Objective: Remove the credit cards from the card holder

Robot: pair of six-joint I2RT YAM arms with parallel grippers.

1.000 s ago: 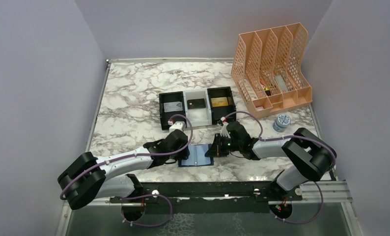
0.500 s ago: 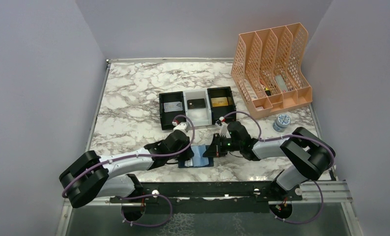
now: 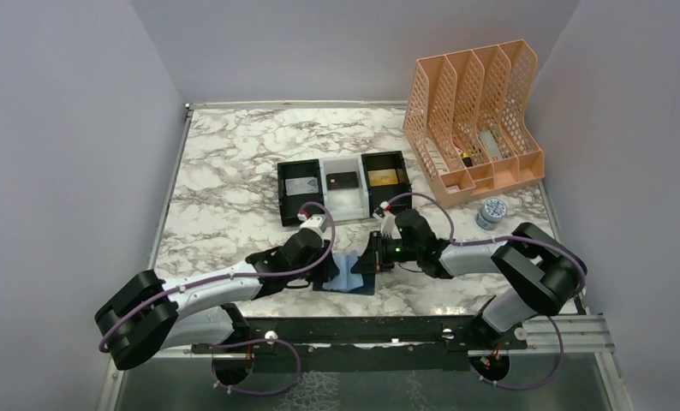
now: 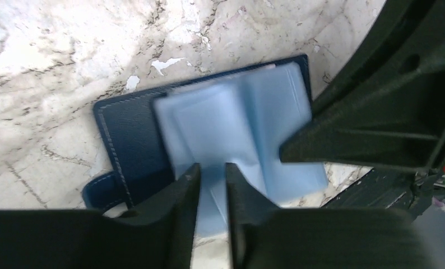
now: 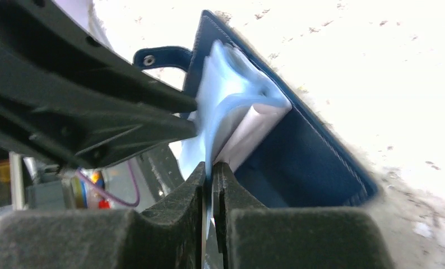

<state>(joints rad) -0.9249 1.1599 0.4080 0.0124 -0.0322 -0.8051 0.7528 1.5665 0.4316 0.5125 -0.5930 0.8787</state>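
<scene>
Marbled table (image 3: 234, 163), lilac walls (image 3: 345, 51); left claw (image 4: 211, 179) slightly open over card holder, right claw (image 5: 209, 172) clenched on it.

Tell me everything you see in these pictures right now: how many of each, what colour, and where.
navy folding card holder: one, pale blue pockets, open near the front centre, between the grippers
silver-grey plastic credit card: one, left tray compartment
dark plastic credit card: one, middle compartment
gold plastic credit card: one, right compartment
three-compartment tray: one, black ends, white middle, table centre
perforated file rack: one, peach, far right
small round object: one, blue-white, in front of the rack
marble table: one, white with grey veins
left gripper: black, slightly open over a pocket leaf
right gripper: black, pinching a leaf from the opposite side
</scene>
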